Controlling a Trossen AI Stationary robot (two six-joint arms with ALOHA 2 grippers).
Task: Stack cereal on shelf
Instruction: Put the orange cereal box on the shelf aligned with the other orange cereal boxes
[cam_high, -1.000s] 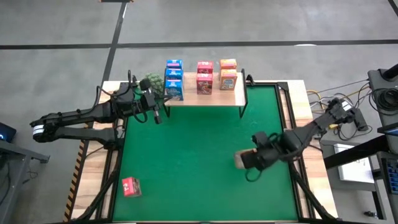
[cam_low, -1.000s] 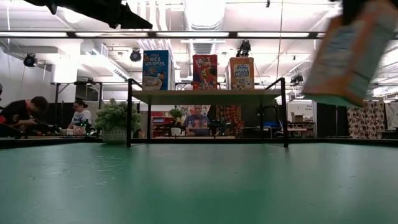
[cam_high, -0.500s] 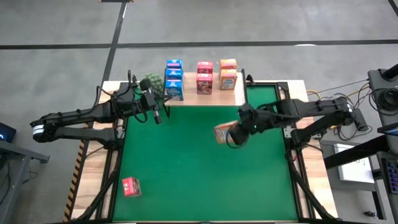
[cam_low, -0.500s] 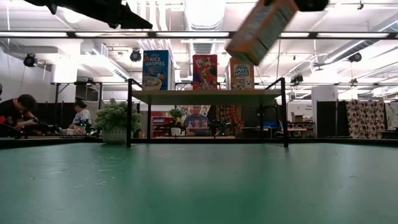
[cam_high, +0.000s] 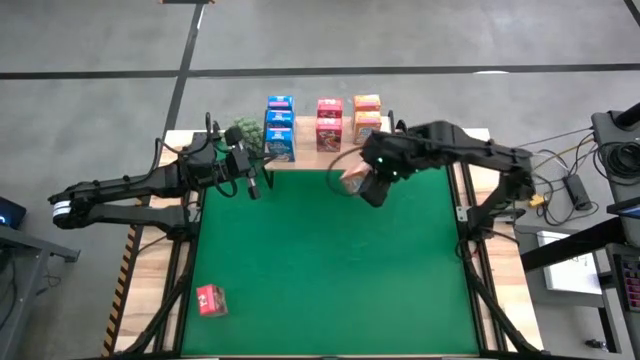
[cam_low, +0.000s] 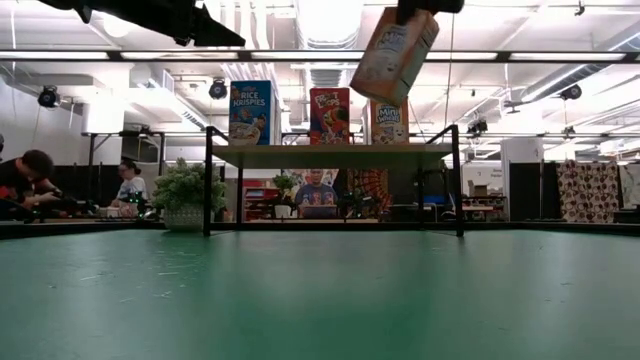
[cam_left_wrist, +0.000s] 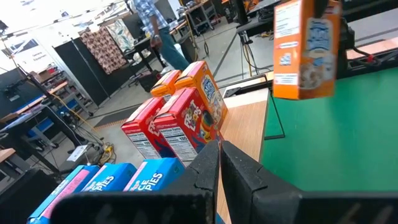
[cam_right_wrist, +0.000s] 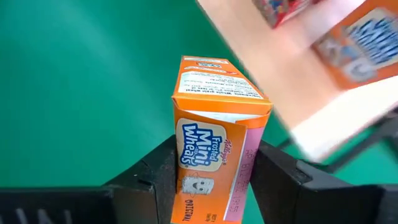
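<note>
"Frosted Mini Wheats" and "ORIGINAL" can be read on the orange box, which is clamped between the fingers of the right gripper and held tilted in the air just in front of the shelf. On the shelf, "RICE KRISPIES" is printed on a blue box, beside a red box whose name cannot be read and another "Mini Wheats" box. 1 red box lies on the green mat at the near left corner. The left gripper, fingers pressed together and empty, hovers beside the plant. Against 1 second earlier, the held box has been carried from the mat's right side up to the shelf; the left arm is unchanged.
</note>
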